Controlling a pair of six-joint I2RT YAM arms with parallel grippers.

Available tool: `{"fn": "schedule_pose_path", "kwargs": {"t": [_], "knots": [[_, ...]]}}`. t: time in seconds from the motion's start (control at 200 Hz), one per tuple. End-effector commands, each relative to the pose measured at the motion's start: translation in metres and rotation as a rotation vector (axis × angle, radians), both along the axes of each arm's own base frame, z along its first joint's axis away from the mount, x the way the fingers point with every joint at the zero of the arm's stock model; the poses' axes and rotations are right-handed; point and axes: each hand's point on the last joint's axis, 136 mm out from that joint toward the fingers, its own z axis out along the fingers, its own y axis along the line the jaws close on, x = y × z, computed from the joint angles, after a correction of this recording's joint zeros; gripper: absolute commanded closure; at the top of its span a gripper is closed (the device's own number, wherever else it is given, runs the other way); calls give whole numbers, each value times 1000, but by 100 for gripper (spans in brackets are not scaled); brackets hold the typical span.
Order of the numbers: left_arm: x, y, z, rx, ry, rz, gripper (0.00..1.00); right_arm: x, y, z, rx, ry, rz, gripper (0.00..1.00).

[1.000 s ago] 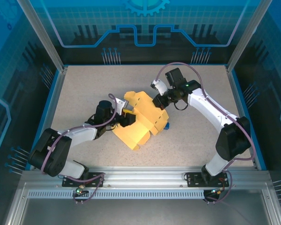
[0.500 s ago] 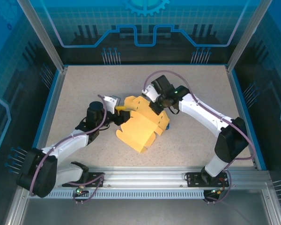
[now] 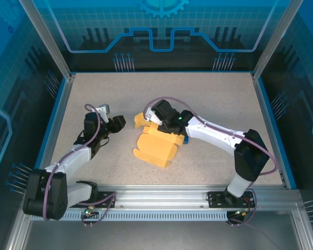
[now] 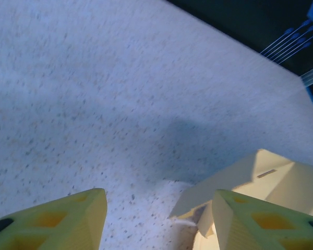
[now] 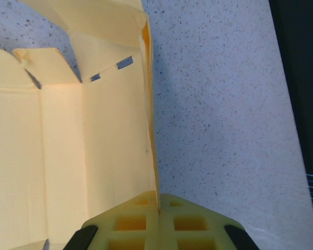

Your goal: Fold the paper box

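Observation:
The pale yellow paper box (image 3: 155, 147) lies partly folded at the table's middle, with flaps standing up at its far side. My right gripper (image 3: 152, 124) is over that far edge. In the right wrist view it (image 5: 157, 202) is shut on the thin upright side wall of the paper box (image 5: 68, 146), whose inside panels and slots show to the left. My left gripper (image 3: 116, 123) hovers to the left of the box, apart from it. Its fingers (image 4: 68, 219) stand partly open over bare table, and a raised flap of the paper box (image 4: 250, 174) shows beside the right finger.
A tiny blue cube (image 3: 185, 139) peeks out at the box's right edge. The speckled table (image 3: 214, 94) has free room at the back and on the right. Blue rails and transparent walls enclose it on all sides.
My left gripper has moved away from the box and drawn back to the left. My right gripper has moved left and forward along the box's far edge, and the box has shifted slightly.

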Motion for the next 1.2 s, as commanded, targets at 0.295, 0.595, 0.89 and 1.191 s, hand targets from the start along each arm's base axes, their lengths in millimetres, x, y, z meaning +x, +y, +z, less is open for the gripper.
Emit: {"fn": "schedule_pose_path", "kwargs": {"t": [0.295, 0.595, 0.89, 1.191], "knots": [[32, -3, -38, -9, 179, 9, 46, 5, 17, -5, -103, -188, 140, 100], [35, -29, -55, -42, 205, -109, 48, 11, 15, -7, -144, -304, 140, 100], [35, -35, -58, -24, 191, -130, 49, 11, 24, 5, -84, -327, 148, 100], [46, -14, -51, 1, 165, -55, 49, 14, 40, 17, -28, -359, 204, 100]]}}
